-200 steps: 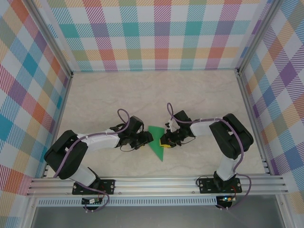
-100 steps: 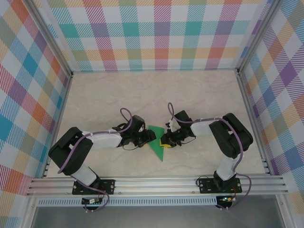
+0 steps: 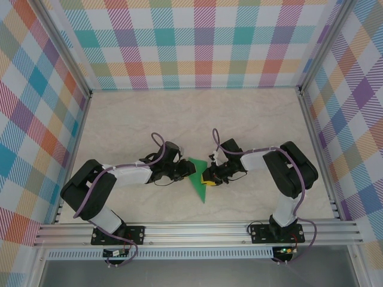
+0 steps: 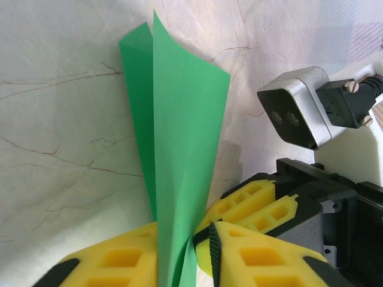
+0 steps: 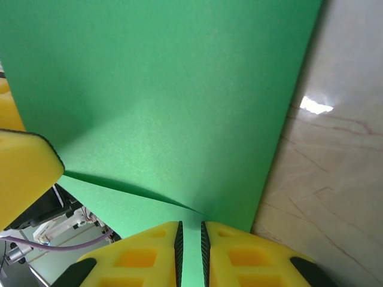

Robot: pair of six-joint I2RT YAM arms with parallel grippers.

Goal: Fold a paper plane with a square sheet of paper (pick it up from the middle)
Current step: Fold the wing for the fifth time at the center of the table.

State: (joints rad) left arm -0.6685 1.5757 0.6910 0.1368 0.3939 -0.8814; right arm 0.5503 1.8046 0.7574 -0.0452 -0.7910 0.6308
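So the green paper is sitting about midway between the left and right edges of the tabletop, closer to the near edge than the far one. From above it's looking like a long triangle, wide end toward the far edge and point aiming at the near edge. I can't tell whether it's resting on the surface or being lifted a little.

Both arms are reaching in low from their own sides and meeting at the paper. The left gripper is closing on the paper's left edge and the right gripper is sitting at its right edge.

In the left wrist view the paper is running straight out from between the yellow fingers, two layers splaying apart in a narrow V. The jaws are looking narrow and closing on those layers. The other arm's wrist camera is hanging just beyond.

In the right wrist view its own fingers are nearly together, with a thin strip of green showing through the slit, and a crease is running across the sheet above them. One of the left arm's fingers is poking in at the left.
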